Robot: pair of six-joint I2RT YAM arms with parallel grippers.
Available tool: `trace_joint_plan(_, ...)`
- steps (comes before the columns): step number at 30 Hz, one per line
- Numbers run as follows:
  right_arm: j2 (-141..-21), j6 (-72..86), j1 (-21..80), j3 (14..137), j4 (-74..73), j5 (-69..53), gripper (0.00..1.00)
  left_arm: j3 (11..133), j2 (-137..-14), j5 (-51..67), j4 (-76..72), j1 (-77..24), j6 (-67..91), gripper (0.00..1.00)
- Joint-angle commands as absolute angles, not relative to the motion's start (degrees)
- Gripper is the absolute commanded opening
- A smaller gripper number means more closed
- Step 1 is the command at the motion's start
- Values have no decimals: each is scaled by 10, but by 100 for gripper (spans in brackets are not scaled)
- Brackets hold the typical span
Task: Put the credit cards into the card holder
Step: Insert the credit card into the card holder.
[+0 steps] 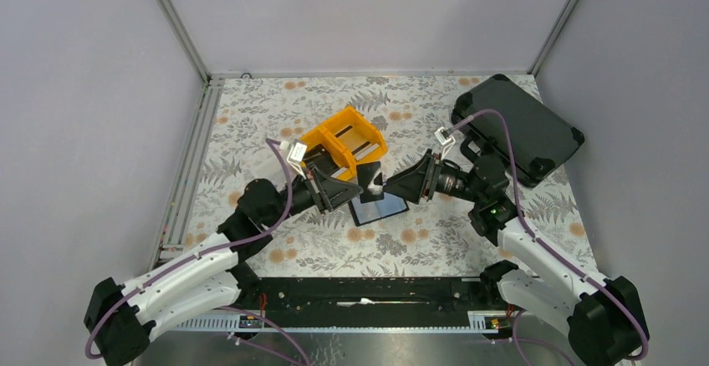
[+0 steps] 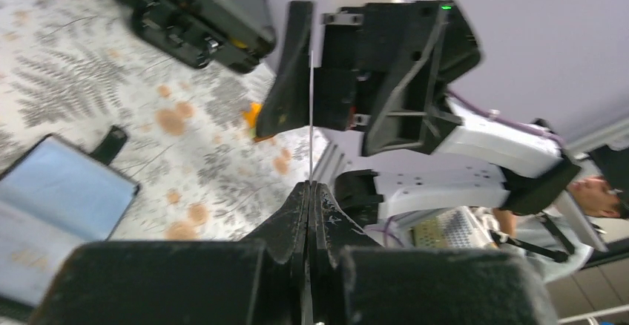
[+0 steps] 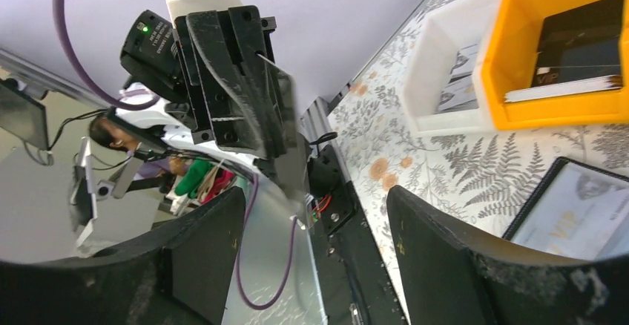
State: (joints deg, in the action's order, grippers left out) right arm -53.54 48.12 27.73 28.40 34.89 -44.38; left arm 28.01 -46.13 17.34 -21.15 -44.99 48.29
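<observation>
Fern-and-flower cloth covers the table [image 1: 251,115], walled in by plain grey panels; a black hard case [image 1: 522,128] lies shut at the table's 1 o'clock corner in the top view; a yellow bin [image 1: 330,136] sits near the centre, at 11 o'clock from the card holder [image 1: 380,210], with a white bin [image 3: 438,58] touching its side; the card holder lies open and flat on the cloth, pockets up, just below where the two claws meet; dark cards [image 3: 575,50] lie inside the yellow bin. The left gripper [image 2: 309,191] is pinched tight on a dark card [image 3: 285,132], holding it in the air above the card holder, edge-on to its own camera; the right gripper [image 3: 313,199] faces it from 3 o'clock with jaws spread wide, one finger [image 2: 291,73] just beside the card's far end; whether they touch I cannot tell.
</observation>
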Motion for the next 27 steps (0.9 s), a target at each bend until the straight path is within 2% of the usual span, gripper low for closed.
trace_joint_plan(1, -526, 523, 278, 290, 385, -488, 76, 251, -424, 172, -352, -471, 535, 0)
trace_joint_plan(5, -510, 541, 279, 293, 385, -494, 72, 243, -411, 161, -339, -481, 533, 0)
trace_joint_plan(10, -515, 553, 281, 306, 382, -505, 53, 256, -438, 167, -338, -496, 531, 0)
trace_joint_plan(14, -536, 572, 282, 303, 433, -526, 44, 258, -465, 158, -344, -508, 525, 0)
trace_joint_plan(16, -549, 580, 283, 303, 453, -538, 33, 259, -478, 154, -347, -513, 524, 0)
trace_joint_plan(20, -566, 578, 283, 297, 471, -536, 3, 253, -491, 130, -353, -526, 521, 0)
trace_joint_plan(22, -567, 554, 283, 299, 432, -513, 0, 259, -500, 124, -335, -527, 512, 0)
trace_joint_plan(23, -568, 524, 283, 313, 384, -491, 0, 268, -504, 121, -311, -527, 503, 6)
trace_joint_plan(24, -571, 483, 282, 325, 311, -466, 0, 281, -508, 111, -276, -527, 493, 17)
trace_joint_plan(27, -601, 365, 281, 397, 96, -352, 0, 312, -514, 32, -145, -527, 491, 61)
